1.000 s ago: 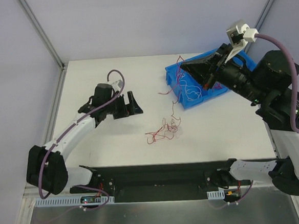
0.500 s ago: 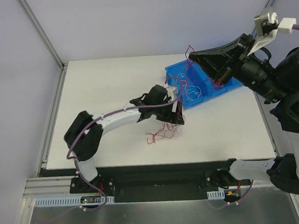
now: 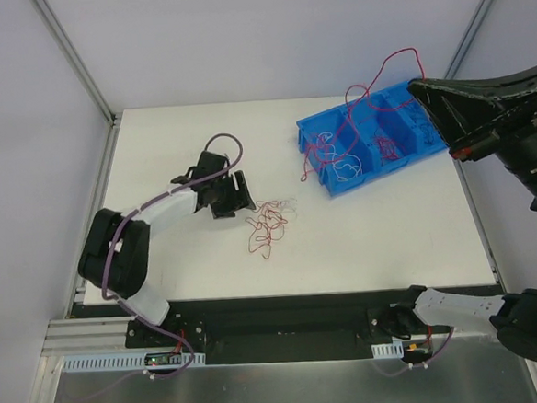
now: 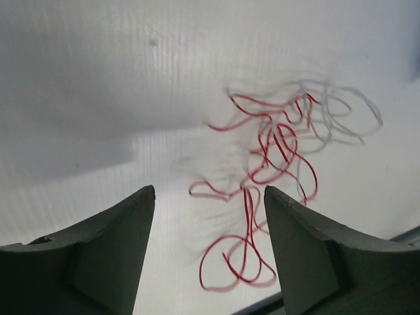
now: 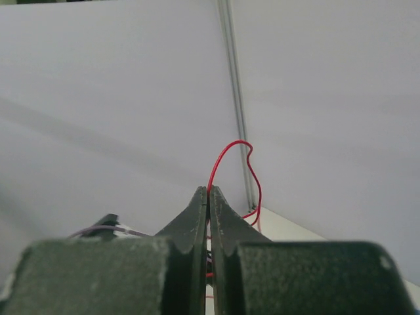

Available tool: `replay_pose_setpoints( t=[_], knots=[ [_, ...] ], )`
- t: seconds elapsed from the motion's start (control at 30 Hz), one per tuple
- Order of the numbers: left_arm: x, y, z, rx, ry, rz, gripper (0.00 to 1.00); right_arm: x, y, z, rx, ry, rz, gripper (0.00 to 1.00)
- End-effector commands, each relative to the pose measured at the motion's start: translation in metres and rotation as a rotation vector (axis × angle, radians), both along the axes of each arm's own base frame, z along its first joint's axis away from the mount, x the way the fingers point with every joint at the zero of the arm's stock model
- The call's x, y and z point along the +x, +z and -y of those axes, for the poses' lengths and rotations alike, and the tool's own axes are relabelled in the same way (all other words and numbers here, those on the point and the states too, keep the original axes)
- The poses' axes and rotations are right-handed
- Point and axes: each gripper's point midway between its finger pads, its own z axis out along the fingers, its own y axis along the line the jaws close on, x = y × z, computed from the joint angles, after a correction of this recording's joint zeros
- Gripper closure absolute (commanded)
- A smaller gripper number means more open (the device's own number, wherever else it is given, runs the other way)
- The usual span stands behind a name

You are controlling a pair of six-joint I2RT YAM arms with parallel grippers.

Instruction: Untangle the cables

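Left gripper (image 3: 236, 194) (image 4: 209, 197): jaws spread, nothing between them. Right gripper (image 3: 417, 88) (image 5: 208, 190): jaws pressed together, pinching a red cable (image 3: 384, 69) (image 5: 231, 164) at the very tips.

Left side:
- I'm low over the table (image 3: 155, 154), about mid-depth and left of centre, fingers pointing right.
- The tangle (image 3: 266, 227) (image 4: 275, 151) lies flat on the table just right of my fingertips, near the middle and a bit toward the near edge.
- No contact: in the wrist view it sits past the open jaws, apart from both fingers.
- It's mostly red loops, with a few pale strands on its far-right side.
- It's spread loose rather than balled up.

Right side:
- I'm raised above the far right corner of the table, short of the right end of the bin (image 3: 430, 139).
- The red cable arcs up from my tips, drops to the bin's far-left rim and runs on into the bin.
- The bin is blue, has compartments, and sits skewed at the far right corner.
- More cables (image 3: 340, 164), red and white, are curled in its left compartments.
- One red end hangs over the bin's left end toward the table.
- I can't tell whether the pinched cable is snagged in those.

Tangle and bin are well apart.
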Motion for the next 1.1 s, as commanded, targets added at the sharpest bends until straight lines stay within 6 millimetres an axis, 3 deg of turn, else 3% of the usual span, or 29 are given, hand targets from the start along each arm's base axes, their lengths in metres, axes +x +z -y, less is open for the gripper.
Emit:
replay_pose_setpoints(
  t=[0.0,0.07,0.13,0.33,0.47,0.57,0.73,1.07],
  knots=[
    [-0.015,0.06,-0.004,-0.02,-0.066,0.134,0.31,0.031,-0.032,0.007,-0.054,-0.158,-0.034,1.0],
    [-0.019,0.089,-0.003,-0.044,-0.106,0.191,0.27,0.044,-0.054,0.008,-0.09,-0.211,-0.072,1.0],
    [-0.017,0.13,0.001,-0.081,-0.148,0.289,0.2,0.059,-0.08,0.008,-0.137,-0.271,-0.117,1.0],
    [-0.012,0.244,0.008,-0.148,-0.247,0.566,0.09,0.087,-0.12,0.026,-0.219,-0.461,-0.193,1.0],
    [-0.014,0.286,0.007,-0.149,-0.301,0.704,0.05,0.107,-0.136,0.037,-0.278,-0.582,-0.219,1.0],
    [-0.016,0.285,0.001,-0.103,-0.33,0.741,0.05,0.126,-0.144,0.047,-0.319,-0.665,-0.246,1.0],
    [-0.016,0.25,-0.009,-0.036,-0.316,0.714,0.05,0.166,-0.149,0.064,-0.306,-0.725,-0.314,1.0],
    [-0.026,0.242,0.006,-0.025,-0.388,0.71,0.05,0.243,-0.151,0.116,-0.226,-0.819,-0.414,1.0]
  ],
)
